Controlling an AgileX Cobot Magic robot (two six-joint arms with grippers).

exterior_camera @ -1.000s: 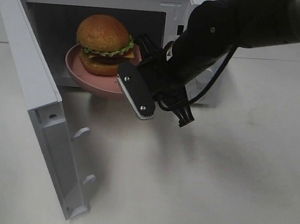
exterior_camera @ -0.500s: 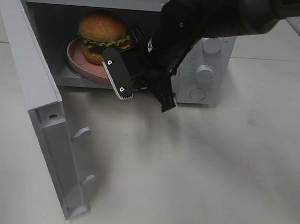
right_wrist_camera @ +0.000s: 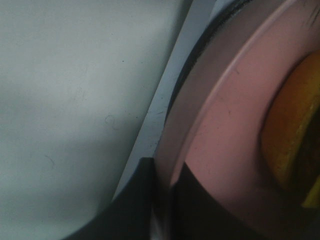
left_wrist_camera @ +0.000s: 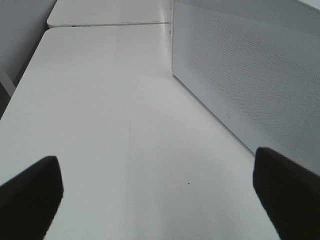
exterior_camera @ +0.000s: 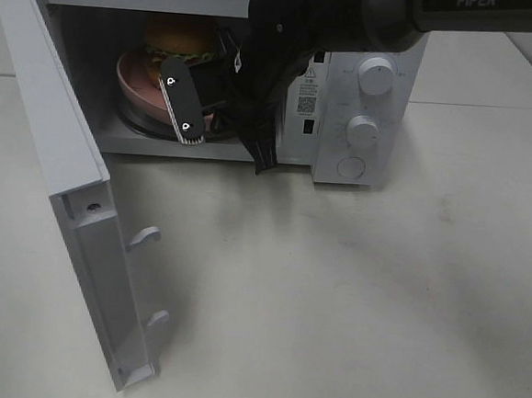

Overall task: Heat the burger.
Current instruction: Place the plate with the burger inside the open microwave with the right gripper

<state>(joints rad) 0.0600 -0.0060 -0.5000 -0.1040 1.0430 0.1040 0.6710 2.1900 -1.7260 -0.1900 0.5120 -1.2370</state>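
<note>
Exterior high view: the burger [exterior_camera: 179,40] is seen on a pink plate [exterior_camera: 132,80] inside the open microwave [exterior_camera: 389,153]. The plate's front rim is pinched by the right gripper [right_wrist_camera: 162,175], with the burger lying deeper in; the left gripper [left_wrist_camera: 159,195], spread, is held outside the microwave.

The right arm [exterior_camera: 288,35] hides the burger [exterior_camera: 179,37] on its 3 o'clock side; shadow dims the rest. A black finger [exterior_camera: 180,100] covers the pink plate [exterior_camera: 133,76] at 5 o'clock. The microwave label [exterior_camera: 306,101] print is too small to read.
</note>
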